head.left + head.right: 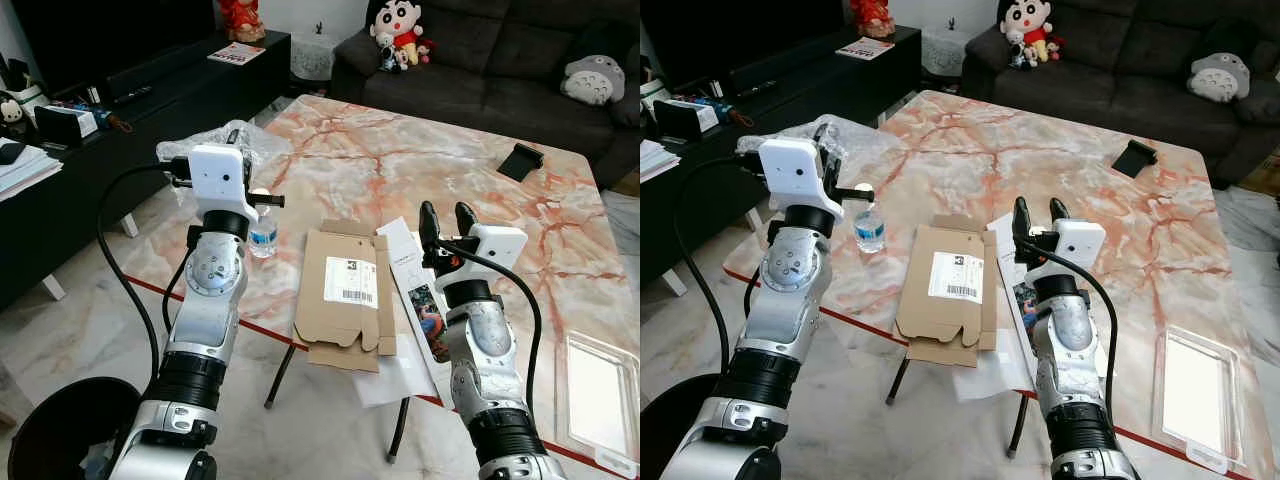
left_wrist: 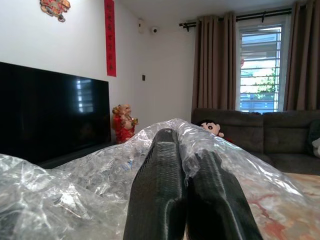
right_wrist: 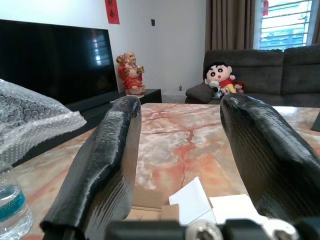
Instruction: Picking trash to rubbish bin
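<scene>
Your left claw (image 2: 192, 200) is pinched tight on the bubble wrap (image 2: 75, 190) at the tabletop's (image 1: 420, 150) corner. It's featherlight, soft and slippery, so keep hold of a bunched fold. Your right claw (image 3: 180, 165) hovers spread wide and empty; just ahead and below lie the flattened cardboard box (image 1: 345, 295) and papers (image 1: 405, 255), thin and floppy. The rubbish bin (image 1: 50, 430) sits on the floor behind your left claw.

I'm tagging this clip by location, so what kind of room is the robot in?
Most likely a home living room: a dark sofa with stuffed toys, a big television on a low black cabinet, and a marble coffee table strewn with trash.
</scene>
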Controlling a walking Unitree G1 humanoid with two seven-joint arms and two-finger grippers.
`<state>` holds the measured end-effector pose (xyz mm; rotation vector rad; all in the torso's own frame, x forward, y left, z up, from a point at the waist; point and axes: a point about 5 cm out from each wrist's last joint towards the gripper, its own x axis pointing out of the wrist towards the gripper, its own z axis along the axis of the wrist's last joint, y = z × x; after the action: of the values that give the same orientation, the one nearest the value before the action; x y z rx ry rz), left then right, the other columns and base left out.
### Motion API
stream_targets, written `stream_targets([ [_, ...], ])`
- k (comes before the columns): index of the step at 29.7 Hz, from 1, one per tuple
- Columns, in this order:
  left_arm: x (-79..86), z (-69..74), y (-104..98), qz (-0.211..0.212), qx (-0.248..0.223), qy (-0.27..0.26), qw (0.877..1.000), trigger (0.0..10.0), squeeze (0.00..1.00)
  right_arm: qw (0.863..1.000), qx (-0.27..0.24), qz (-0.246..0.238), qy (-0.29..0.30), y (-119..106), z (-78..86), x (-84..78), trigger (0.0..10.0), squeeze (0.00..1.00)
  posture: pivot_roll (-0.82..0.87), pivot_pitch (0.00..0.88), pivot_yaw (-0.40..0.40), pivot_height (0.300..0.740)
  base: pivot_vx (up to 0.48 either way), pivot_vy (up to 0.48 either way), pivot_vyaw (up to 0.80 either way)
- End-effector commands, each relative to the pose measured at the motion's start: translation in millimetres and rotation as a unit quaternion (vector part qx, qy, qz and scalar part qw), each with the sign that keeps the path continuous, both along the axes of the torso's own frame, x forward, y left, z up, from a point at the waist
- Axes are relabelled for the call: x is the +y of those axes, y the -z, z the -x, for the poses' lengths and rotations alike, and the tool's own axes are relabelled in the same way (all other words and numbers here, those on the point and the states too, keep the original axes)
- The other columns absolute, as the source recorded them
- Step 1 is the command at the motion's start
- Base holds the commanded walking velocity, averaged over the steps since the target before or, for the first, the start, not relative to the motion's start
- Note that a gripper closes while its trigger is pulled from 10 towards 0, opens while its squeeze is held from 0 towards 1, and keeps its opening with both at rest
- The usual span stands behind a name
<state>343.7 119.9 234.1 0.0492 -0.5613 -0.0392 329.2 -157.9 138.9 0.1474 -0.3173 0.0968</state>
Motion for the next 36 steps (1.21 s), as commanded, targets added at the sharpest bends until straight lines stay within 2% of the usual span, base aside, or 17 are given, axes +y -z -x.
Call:
stream_targets([
  [1,-3.3,0.4,0.3,0.001,0.000,0.005,1.000,10.0,0.00,1.000,-0.009,0.001,0.003,-6.5,-0.6,-3.1,10.0,0.00,0.09,0.000,-0.082,0.740,0.000,0.000,0.00],
  [24,-6.7,1.7,2.5,0.000,0.003,0.012,1.000,10.0,0.00,1.000,-0.003,0.002,0.005,-3.5,0.9,-4.4,10.0,0.00,0.09,0.000,-0.081,0.740,-0.280,0.000,0.00],
  [36,-2.9,2.6,4.8,-0.001,0.007,0.003,1.000,10.0,0.00,1.000,0.023,0.007,0.007,9.3,3.2,-7.6,10.0,0.00,0.08,0.000,-0.092,0.740,-0.289,0.000,0.00],
])
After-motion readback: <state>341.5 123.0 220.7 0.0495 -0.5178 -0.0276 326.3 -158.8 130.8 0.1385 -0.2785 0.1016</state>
